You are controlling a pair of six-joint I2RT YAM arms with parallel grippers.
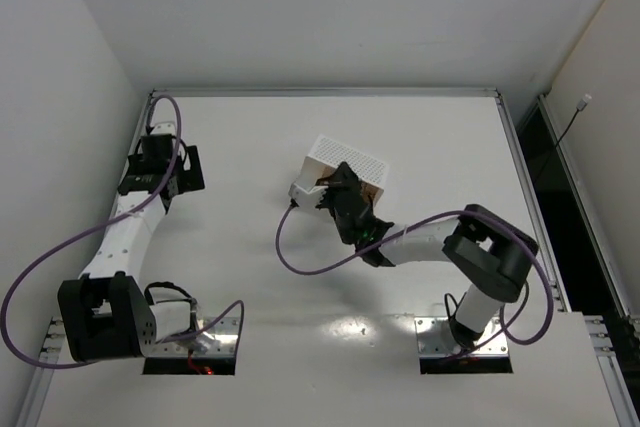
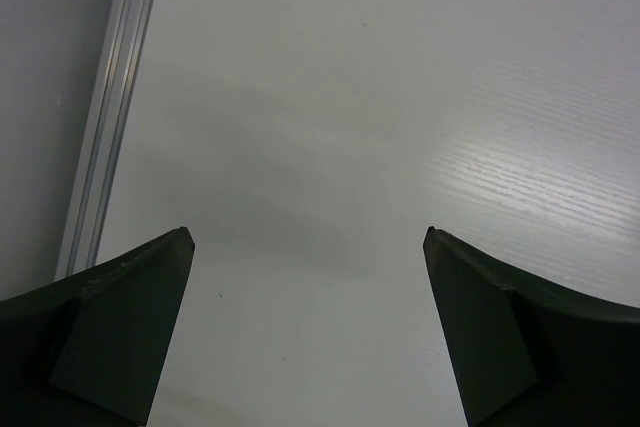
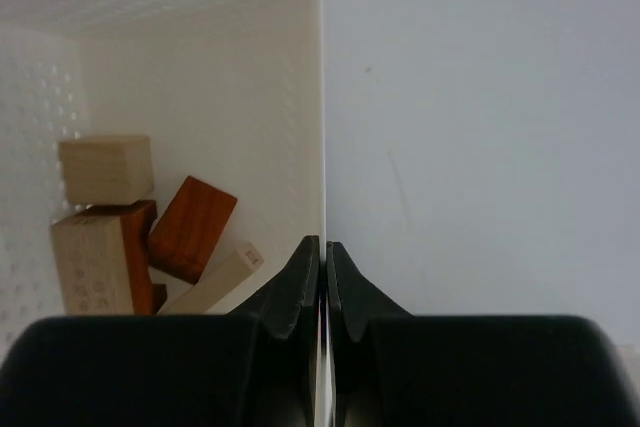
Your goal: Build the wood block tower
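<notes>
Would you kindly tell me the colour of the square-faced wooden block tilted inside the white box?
Reddish-orange; the tilted wooden block shows best in the right wrist view.

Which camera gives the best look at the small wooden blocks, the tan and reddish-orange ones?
Right wrist: the tan and reddish-orange wooden blocks lie loose inside the white perforated plastic box, shapes clear. Top external shows only a brown sliver at the box's edge. Left wrist shows none.
</notes>
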